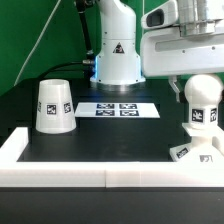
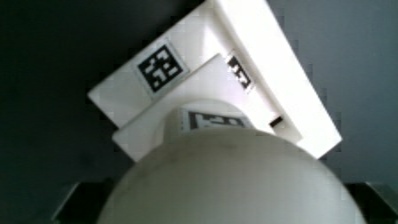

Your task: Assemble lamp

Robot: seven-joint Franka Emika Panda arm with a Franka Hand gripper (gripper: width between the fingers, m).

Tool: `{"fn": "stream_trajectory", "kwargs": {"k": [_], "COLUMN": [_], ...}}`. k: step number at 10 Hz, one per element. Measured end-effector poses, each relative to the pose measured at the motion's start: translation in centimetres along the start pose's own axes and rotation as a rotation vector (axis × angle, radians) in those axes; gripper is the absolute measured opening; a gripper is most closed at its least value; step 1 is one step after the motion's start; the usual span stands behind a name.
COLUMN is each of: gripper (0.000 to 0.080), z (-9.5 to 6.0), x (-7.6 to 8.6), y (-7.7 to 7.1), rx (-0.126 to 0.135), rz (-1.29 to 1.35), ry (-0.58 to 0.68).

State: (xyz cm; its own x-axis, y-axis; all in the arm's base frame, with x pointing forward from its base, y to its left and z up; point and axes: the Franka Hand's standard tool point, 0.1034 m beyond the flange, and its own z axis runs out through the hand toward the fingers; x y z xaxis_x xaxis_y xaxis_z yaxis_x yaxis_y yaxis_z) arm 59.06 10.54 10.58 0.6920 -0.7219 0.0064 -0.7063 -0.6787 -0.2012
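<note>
The round white bulb stands upright with its neck down on the low square base at the exterior view's right, by the white wall. My gripper comes down over the bulb's top, with one finger beside it. In the wrist view the bulb fills the space between my fingers, which press against its sides, and the tagged base lies below it. The cup-like shade stands mouth down at the exterior view's left, apart from the gripper.
The marker board lies flat mid-table between shade and bulb. A white wall borders the table's near edge and sides. The robot's base stands at the back.
</note>
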Motion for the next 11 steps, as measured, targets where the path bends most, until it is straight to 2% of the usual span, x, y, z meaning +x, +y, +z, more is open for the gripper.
{"fn": "stream_trajectory", "kwargs": {"k": [5,6,7,8,9,11], "gripper": [0.0579,0.0641,0.0641,0.0682,0.0694,0.0698], "z": [-0.02,0.0,0.0,0.0,-0.07,-0.15], "x": [-0.24,-0.32,-0.32,-0.33,-0.34,-0.41], "y": [-0.5,-0.56,-0.56,-0.49,-0.38,-0.4], "rx": [0.015,0.017,0.017,0.012,-0.003,-0.016], "rz": [0.297,0.322,0.294,0.233,0.151,-0.042], "ry": [-0.014,-0.017,-0.017,-0.019,-0.033,-0.04]}}
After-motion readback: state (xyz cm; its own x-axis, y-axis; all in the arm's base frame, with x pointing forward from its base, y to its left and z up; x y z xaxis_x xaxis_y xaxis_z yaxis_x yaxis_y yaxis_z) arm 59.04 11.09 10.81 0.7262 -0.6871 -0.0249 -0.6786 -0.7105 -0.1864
